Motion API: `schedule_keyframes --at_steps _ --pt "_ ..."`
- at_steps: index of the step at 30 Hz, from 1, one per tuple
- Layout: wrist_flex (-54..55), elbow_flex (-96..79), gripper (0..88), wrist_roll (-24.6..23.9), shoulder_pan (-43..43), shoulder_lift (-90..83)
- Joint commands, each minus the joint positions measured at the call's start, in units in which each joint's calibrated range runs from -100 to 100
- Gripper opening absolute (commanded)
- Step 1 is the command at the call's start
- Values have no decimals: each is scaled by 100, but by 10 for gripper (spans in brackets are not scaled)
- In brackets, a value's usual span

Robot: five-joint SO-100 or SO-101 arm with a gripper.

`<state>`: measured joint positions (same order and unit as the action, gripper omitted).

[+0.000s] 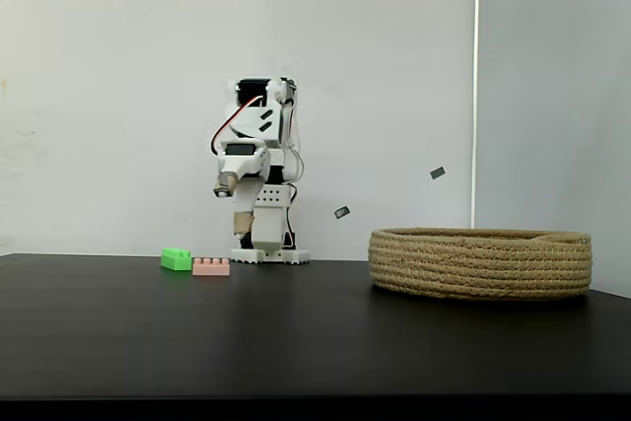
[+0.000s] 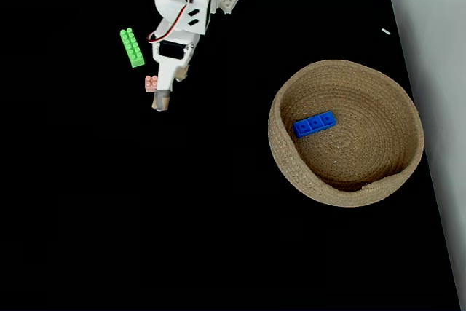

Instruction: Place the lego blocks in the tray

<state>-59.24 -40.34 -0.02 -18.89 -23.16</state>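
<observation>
Nearest the camera in the side fixed view, the tray point(image 1: 481, 263) of coiled rope sits toward the right edge of the black surface point(image 1: 296, 342); from above it holds the blue block point(image 2: 314, 124). Green block point(image 2: 132, 47) and pink block point(image 2: 151, 83) lie near the far edge, beside the arm's base. Both are judged light, rigid and smooth: grip across the flat long sides. The fingers point(image 2: 162, 101), raised above the surface just beside the pink block, are open. White walls stand behind.
</observation>
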Motion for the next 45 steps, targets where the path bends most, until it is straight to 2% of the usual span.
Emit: schedule_keyframes --at_steps 1,6,12,14,17,19,21,24,28,31,34,40,42,45 --pt "64 -10 459 322 -592 -333" --pt "222 -585 441 581 -881 -341" --pt "1105 -1387 425 786 -1046 -470" --pt "1238 -1469 348 835 -1029 -462" --pt "1263 -1479 169 855 -938 -436" --pt "1263 -1561 110 864 -922 -445" --pt "1263 -1716 83 923 -922 -479" --pt "1263 -1825 102 928 -938 -505" --pt "1263 -1807 3 1026 -930 -513" --pt "1263 -1570 2 1060 -848 -556" --pt "513 -475 2 586 -427 -625" --pt "-2285 2826 2 -606 1213 -505" --pt "-2619 3556 2 -1104 1906 -445" --pt "-2402 4112 2 -1719 2928 -247"
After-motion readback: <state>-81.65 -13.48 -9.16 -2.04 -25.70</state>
